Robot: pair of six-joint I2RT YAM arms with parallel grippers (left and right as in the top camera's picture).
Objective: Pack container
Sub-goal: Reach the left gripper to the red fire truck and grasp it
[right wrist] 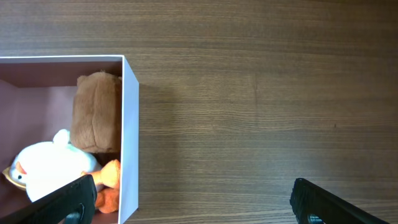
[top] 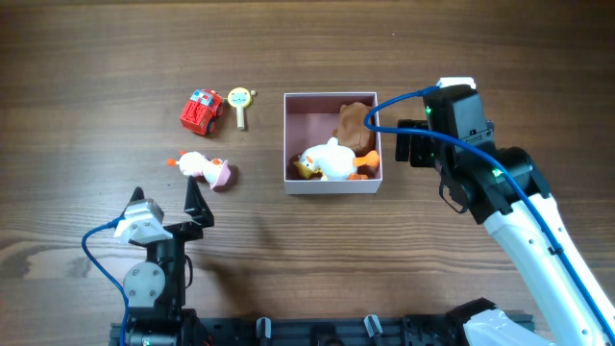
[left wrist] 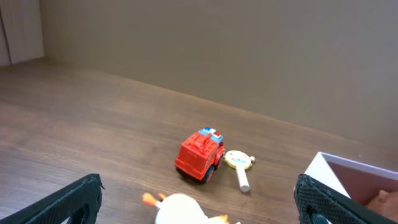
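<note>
The container [top: 332,187] is a square white-walled box with a pink inside at the table's middle. It holds a brown plush [top: 352,122] and a white duck plush [top: 333,160]. My right gripper [top: 415,146] is open and empty, just right of the container. In the right wrist view its fingers [right wrist: 199,202] straddle the box's right wall [right wrist: 129,124], with the brown plush [right wrist: 96,112] and the duck [right wrist: 53,165] at left. My left gripper [top: 168,200] is open and empty, near a small white and pink chick toy [top: 204,168], which also shows in the left wrist view [left wrist: 180,210].
A red fire truck [top: 201,111] and a yellow round toy on a white stick [top: 239,101] lie left of the container. Both show in the left wrist view, the truck [left wrist: 200,155] beside the stick toy [left wrist: 239,163], with the container's corner [left wrist: 323,169] at right.
</note>
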